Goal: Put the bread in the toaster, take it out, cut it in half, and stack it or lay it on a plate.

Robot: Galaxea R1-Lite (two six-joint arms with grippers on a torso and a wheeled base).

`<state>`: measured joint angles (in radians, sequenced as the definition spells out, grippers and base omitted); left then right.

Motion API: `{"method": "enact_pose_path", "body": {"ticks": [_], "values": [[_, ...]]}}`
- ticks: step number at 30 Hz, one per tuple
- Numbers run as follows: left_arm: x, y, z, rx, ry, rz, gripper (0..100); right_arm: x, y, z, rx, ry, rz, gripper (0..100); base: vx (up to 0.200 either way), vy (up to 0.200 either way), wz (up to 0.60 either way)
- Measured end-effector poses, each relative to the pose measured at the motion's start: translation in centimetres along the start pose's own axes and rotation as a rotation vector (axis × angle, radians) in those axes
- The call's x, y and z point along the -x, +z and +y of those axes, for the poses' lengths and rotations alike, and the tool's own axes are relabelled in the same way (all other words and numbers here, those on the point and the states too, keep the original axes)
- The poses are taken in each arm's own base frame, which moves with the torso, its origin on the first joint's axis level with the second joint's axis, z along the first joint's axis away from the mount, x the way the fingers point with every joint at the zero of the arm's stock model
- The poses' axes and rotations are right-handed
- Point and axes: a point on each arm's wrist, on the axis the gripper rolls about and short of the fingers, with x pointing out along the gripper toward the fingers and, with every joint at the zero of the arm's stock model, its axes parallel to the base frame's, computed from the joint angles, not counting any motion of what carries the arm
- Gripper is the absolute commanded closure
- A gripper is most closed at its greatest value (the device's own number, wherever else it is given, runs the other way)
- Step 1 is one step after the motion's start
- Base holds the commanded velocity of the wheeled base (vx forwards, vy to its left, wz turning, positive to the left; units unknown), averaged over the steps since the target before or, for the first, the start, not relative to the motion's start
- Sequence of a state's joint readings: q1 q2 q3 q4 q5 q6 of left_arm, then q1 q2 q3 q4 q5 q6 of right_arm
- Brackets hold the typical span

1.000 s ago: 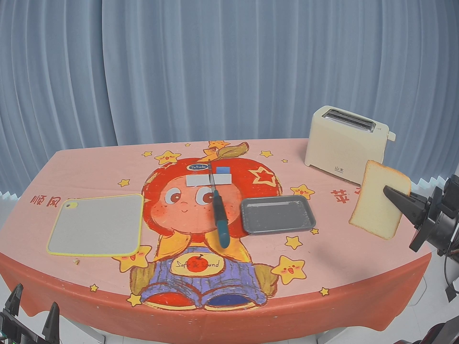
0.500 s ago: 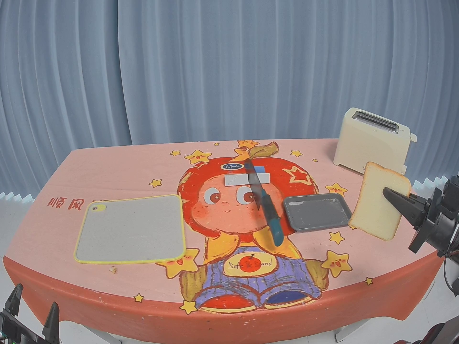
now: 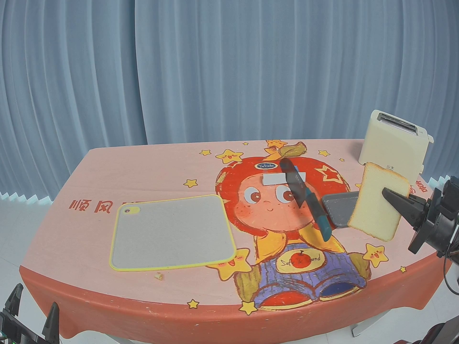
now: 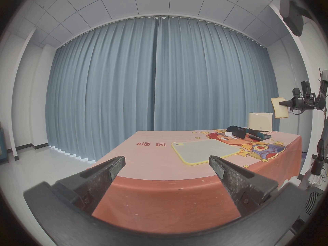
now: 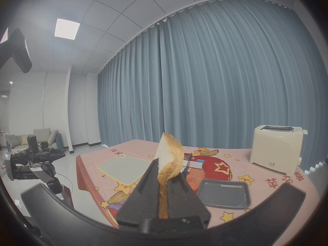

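The bread (image 3: 377, 201) stands upright in the air, pinched at its edge by the clenched right gripper (image 3: 388, 195), near the table's (image 3: 119, 177) right end and on the robot's side of the toaster (image 3: 394, 144) and the grey tray (image 3: 337, 206). A knife (image 3: 308, 199) lies on the table just left of the tray, with the board (image 3: 172, 232) further left. The left gripper (image 4: 166, 162) hangs low off the table's near left corner, fingers spread and holding nothing.
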<state>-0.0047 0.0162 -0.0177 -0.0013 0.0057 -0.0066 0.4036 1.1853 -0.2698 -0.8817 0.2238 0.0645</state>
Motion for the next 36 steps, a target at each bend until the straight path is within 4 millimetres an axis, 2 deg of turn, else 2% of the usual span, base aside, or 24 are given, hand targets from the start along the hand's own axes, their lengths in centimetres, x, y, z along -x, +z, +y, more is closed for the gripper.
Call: {"method": "enact_pose_path", "body": {"ticks": [10, 36], "values": [[0.0, 0.0, 0.0, 0.0, 0.0, 0.0, 0, 0.0, -0.04, 0.03, 0.002, 0.001, 0.002, 100, 0.0, 0.2, 0.0], [0.0, 0.0, 0.0, -0.001, 0.0, 0.0, 0, -0.15, -0.29, 0.35, -0.004, 0.023, 0.014, 100, 0.0, 0.0, 0.0]]}}
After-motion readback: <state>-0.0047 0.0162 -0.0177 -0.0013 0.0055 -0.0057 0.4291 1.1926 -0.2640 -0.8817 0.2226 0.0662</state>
